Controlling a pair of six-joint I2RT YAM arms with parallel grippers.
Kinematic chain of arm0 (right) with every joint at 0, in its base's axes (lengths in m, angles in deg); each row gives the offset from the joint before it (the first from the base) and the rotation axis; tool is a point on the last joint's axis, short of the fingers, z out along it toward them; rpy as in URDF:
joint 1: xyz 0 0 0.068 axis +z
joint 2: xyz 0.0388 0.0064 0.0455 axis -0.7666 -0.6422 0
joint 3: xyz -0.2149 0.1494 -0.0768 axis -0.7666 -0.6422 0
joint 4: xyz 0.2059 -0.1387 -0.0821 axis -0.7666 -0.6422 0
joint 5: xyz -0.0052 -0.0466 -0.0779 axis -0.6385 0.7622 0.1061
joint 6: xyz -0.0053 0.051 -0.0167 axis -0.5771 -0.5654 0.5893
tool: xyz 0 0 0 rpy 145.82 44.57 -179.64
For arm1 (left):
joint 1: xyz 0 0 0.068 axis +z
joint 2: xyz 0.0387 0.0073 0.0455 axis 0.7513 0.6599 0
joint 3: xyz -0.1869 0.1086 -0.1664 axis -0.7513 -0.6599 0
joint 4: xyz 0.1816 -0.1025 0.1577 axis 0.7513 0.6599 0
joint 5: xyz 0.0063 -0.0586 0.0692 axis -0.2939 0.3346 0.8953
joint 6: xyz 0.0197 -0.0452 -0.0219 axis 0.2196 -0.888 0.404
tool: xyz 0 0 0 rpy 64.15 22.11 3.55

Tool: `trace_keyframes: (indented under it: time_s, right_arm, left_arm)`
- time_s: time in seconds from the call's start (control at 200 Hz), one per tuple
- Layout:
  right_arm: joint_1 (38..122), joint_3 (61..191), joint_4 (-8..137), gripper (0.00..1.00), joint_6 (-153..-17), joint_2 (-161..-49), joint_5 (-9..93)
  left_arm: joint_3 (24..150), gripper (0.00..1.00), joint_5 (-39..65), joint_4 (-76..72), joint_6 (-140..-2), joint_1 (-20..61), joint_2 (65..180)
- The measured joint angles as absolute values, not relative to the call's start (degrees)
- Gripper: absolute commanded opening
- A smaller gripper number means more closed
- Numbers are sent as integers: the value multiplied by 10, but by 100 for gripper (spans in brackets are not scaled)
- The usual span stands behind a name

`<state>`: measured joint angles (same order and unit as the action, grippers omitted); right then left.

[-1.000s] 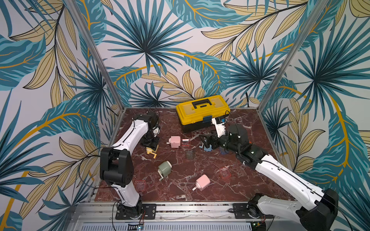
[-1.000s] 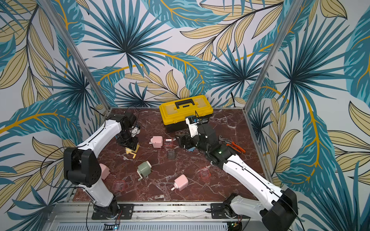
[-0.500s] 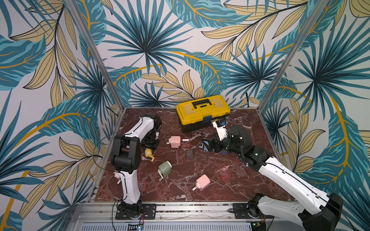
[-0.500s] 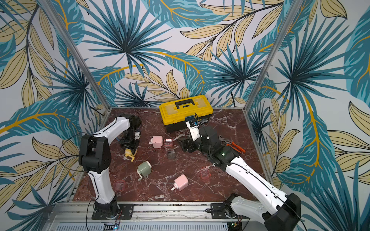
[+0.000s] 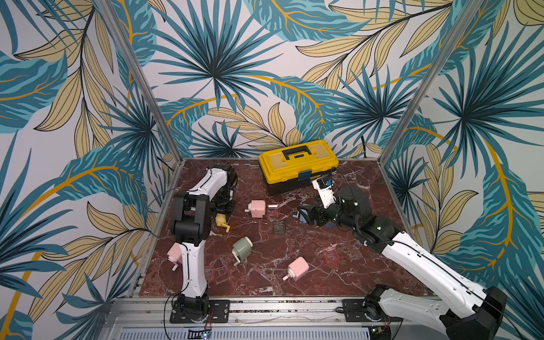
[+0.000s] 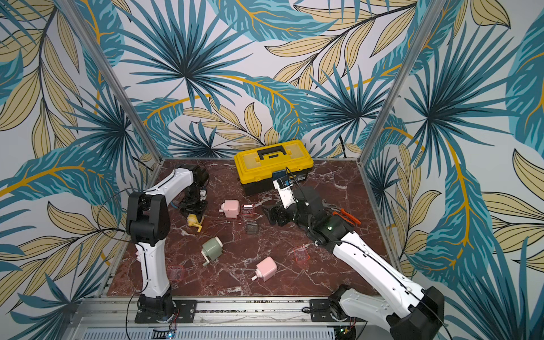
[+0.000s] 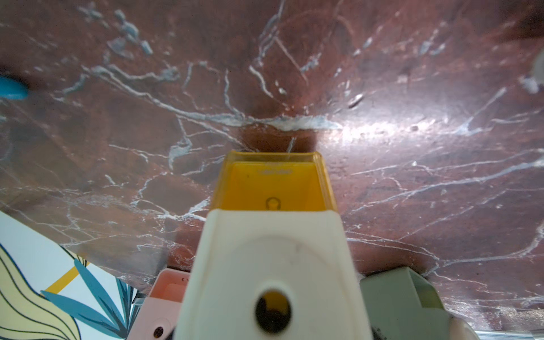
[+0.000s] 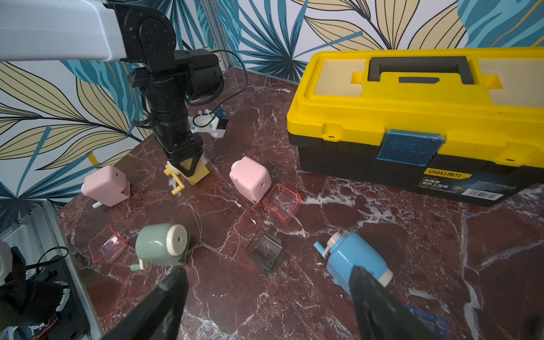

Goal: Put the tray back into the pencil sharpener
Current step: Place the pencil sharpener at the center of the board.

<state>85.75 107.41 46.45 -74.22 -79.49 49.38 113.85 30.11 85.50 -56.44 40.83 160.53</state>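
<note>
My left gripper [image 5: 222, 209] points straight down and is shut on the yellow pencil sharpener [image 5: 221, 221], which rests on the marble at the back left. In the left wrist view the sharpener's cream face [image 7: 273, 265] fills the foreground, and its yellow tray [image 7: 273, 182] sticks partway out of the body. The right wrist view shows the black fingers clamped on the sharpener [image 8: 195, 175]. My right gripper [image 8: 266, 273] hangs open over bare marble. A blue sharpener [image 8: 356, 259] lies beside one of its fingers, and a blue tray [image 8: 426, 321] lies to its right.
A yellow toolbox [image 5: 297, 164] stands at the back. A pink sharpener [image 5: 257, 208] lies beside a clear red tray [image 5: 273, 209], with a dark tray [image 5: 278, 227] nearby. A green sharpener [image 5: 242, 247], another pink one [image 5: 298, 268] and a red tray [image 5: 331, 254] lie nearer the front.
The left arm's elbow has swung up and towards the middle while its gripper stays on the yellow sharpener at about the same spot. The right gripper has barely shifted.
</note>
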Motion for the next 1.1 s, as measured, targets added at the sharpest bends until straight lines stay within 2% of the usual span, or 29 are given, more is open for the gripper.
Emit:
trace_keyframes:
  time_s: [0.115, 0.371, 0.431, 0.496, 0.661, 0.761, 1.102]
  right_arm:
    - [857, 1074, 464, 88, -742, -795, 494]
    - [857, 1074, 463, 89, -743, -786, 494]
    - [857, 1074, 463, 90, -743, -785, 494]
    - [857, 1074, 463, 91, -743, -785, 494]
    - [857, 1074, 463, 93, -745, -785, 495]
    - [857, 1074, 463, 94, -744, -785, 496]
    - [857, 1074, 463, 95, -742, -785, 496]
  left_arm:
    - [1149, 4, 295, 854, -569, 410, 1610]
    - [1155, 19, 268, 847, -574, 420, 1625]
    - [1155, 25, 267, 847, -576, 421, 1625]
    - [1155, 36, 266, 847, -578, 421, 1625]
    - [1155, 56, 266, 847, -583, 421, 1625]
    - [1155, 65, 267, 842, -586, 421, 1628]
    - [1155, 80, 270, 834, -590, 421, 1641]
